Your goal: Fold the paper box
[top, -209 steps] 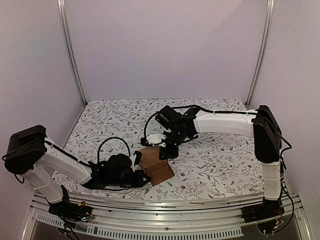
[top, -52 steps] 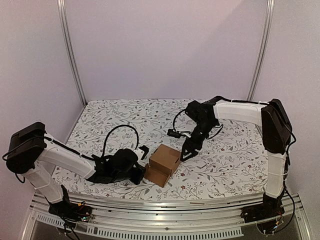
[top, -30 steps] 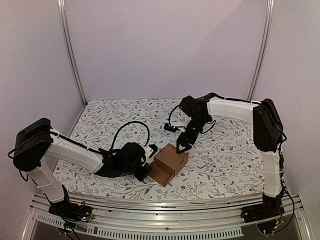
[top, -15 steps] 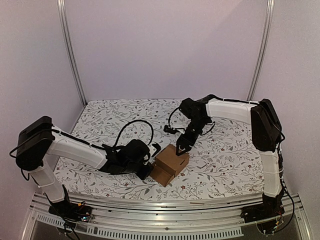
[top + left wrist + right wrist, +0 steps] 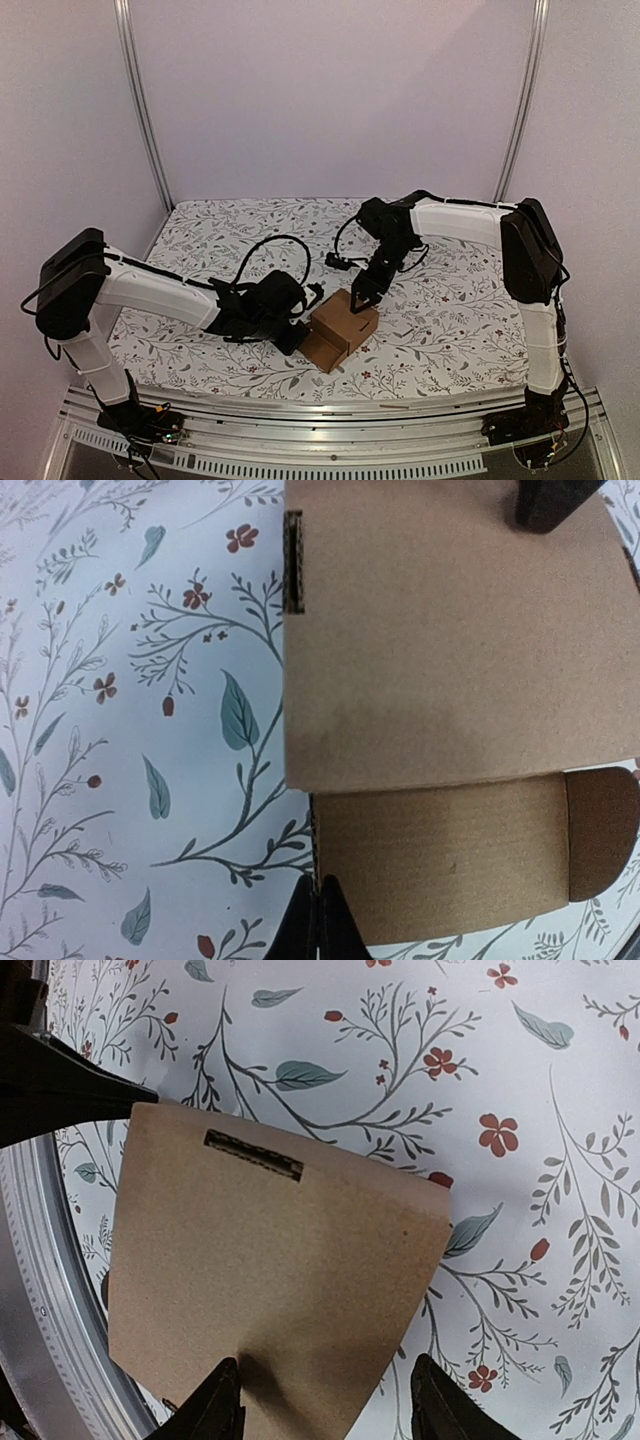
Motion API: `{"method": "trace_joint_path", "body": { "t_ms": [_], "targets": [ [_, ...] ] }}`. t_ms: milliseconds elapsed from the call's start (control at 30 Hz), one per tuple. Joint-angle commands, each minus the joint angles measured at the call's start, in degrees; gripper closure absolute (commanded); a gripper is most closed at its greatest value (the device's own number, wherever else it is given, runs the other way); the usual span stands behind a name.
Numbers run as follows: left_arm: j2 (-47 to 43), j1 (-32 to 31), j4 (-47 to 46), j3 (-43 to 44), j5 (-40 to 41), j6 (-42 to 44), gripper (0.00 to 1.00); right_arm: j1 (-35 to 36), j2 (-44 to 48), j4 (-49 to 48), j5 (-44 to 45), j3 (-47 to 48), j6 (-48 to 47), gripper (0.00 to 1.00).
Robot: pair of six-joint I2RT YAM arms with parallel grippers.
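Judging from the near side outward, the paper box (image 5: 340, 328) looks mostly folded. It stands as a small carton on the flowered surface (image 5: 450, 330), at about 6 o'clock of its middle. At the box's near end a lower panel (image 5: 440, 865) with a rounded tab (image 5: 600, 830) juts out from under the lid (image 5: 450, 650), so tucking that end in seems to be what remains. The left fingers (image 5: 320, 925) are pressed together with nothing between them, at the box's 8 o'clock, right by the jutting panel's corner. Whether they touch it is unclear. The lid lies flat over the body, its slot (image 5: 293, 560) showing and unfilled. It hides the inside, so whether anything is in there cannot be told. At the box's 1 o'clock the right fingers (image 5: 358, 298) stand moderately apart over the lid's far edge, one tip resting on top, gripping nothing that I can see.
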State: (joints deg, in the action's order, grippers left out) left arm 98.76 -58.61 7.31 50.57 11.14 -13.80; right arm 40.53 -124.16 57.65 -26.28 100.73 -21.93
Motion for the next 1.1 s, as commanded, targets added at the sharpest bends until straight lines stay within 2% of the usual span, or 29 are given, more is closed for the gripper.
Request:
{"method": "trace_joint_path", "body": {
  "t_ms": [0,1067],
  "targets": [
    [0.4,1.3,3.3,1.8,-0.7,-1.0,1.0,0.8,-1.7,0.9,-0.8,-1.5,-0.8,0.45],
    [4.4,2.3,15.9,13.1,-3.6,-1.0,1.0,3.6,-2.5,0.7,-1.3,-2.5,-2.1,0.46]
  ]
}}
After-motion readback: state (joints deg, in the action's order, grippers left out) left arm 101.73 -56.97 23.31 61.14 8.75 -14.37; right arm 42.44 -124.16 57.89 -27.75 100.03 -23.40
